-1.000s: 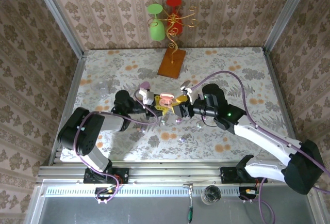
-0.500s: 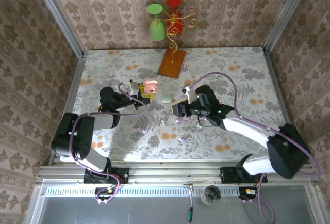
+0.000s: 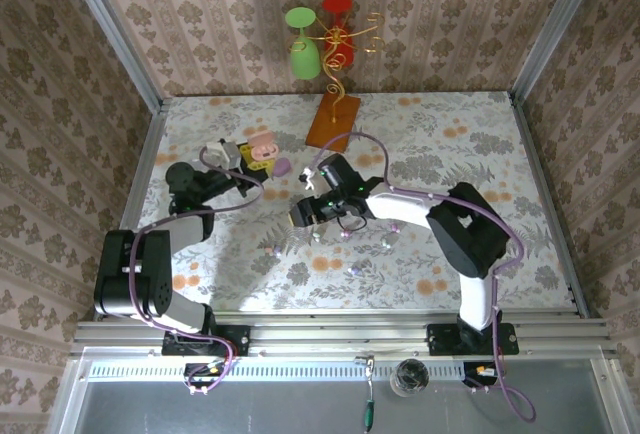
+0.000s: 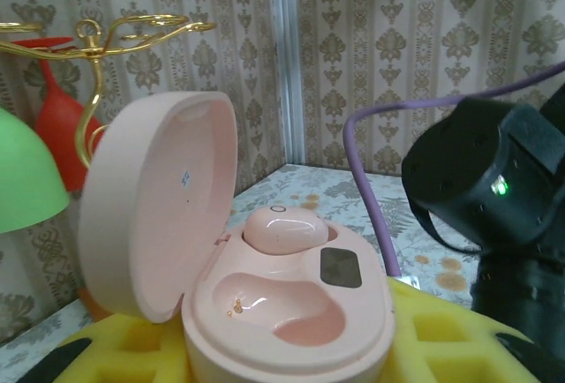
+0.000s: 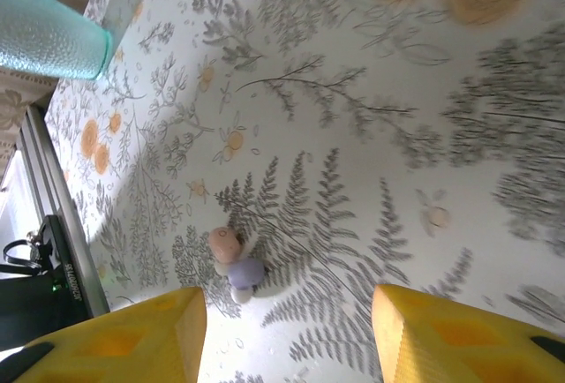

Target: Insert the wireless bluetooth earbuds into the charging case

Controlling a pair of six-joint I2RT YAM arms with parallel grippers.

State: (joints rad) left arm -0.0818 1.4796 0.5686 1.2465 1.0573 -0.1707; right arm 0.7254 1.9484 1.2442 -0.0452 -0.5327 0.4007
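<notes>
My left gripper (image 3: 252, 153) is shut on the open pink charging case (image 4: 291, 299), held at the back left of the table. Its lid (image 4: 150, 202) stands up. One pink earbud (image 4: 284, 229) sits in the far socket, and the near socket (image 4: 278, 308) is empty. My right gripper (image 5: 291, 339) hangs open just above the table with its yellow fingers (image 5: 141, 334) wide apart. A pink earbud (image 5: 223, 244) and a purple earbud (image 5: 245, 270) lie touching each other on the cloth just ahead of the left finger. Other tiny earbuds (image 3: 345, 235) lie scattered mid-table near the right gripper (image 3: 302, 214).
A gold wire stand on a wooden base (image 3: 333, 121) holds a green glass (image 3: 303, 49) and a red glass (image 3: 338, 24) at the back centre. A small purple case (image 3: 283, 167) lies beside the left gripper. A teal glass (image 5: 44, 39) stands beyond the earbuds.
My left arm has drawn back and to the left with the pink case. My right arm has swung left across the table, its gripper now low by the scattered earbuds.
</notes>
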